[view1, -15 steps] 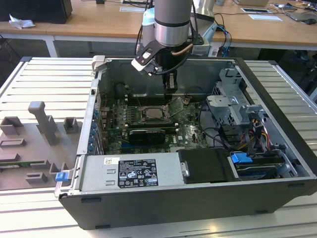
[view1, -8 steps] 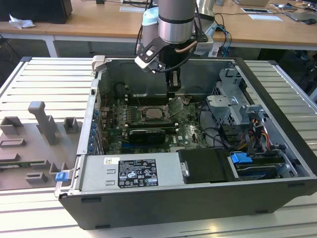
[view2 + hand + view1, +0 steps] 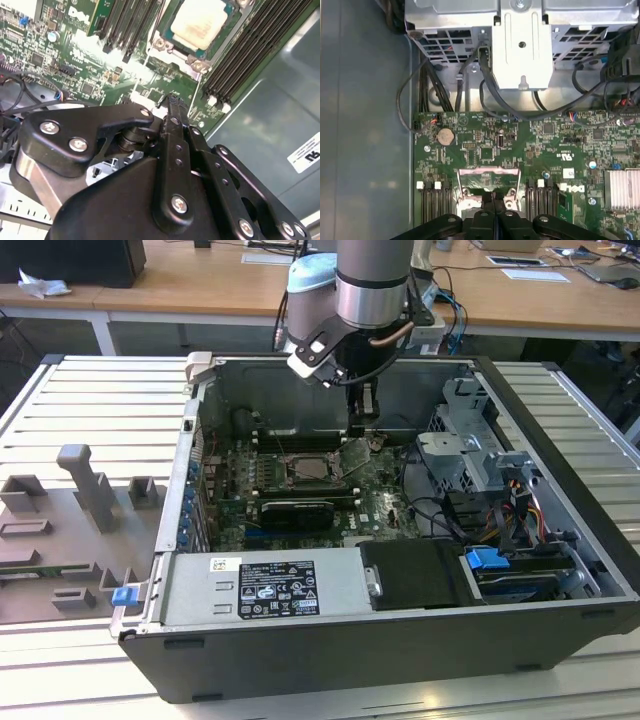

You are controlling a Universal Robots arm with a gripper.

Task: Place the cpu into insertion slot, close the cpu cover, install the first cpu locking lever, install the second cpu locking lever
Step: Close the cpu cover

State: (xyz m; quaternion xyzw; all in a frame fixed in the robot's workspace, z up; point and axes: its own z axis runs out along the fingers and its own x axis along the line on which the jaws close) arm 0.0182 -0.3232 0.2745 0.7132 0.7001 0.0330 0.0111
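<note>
Second wrist view showed the claw (image 3: 172,102) pinched shut, gripping nothing visible, its tips just beside the insertion slot (image 3: 176,54), with the cpu (image 3: 201,21) seated beyond.

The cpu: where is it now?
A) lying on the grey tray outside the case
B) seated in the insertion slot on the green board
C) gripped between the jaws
B: in the second wrist view the cpu lies with its pale metal top inside the insertion slot, apart from the gripper.
</note>
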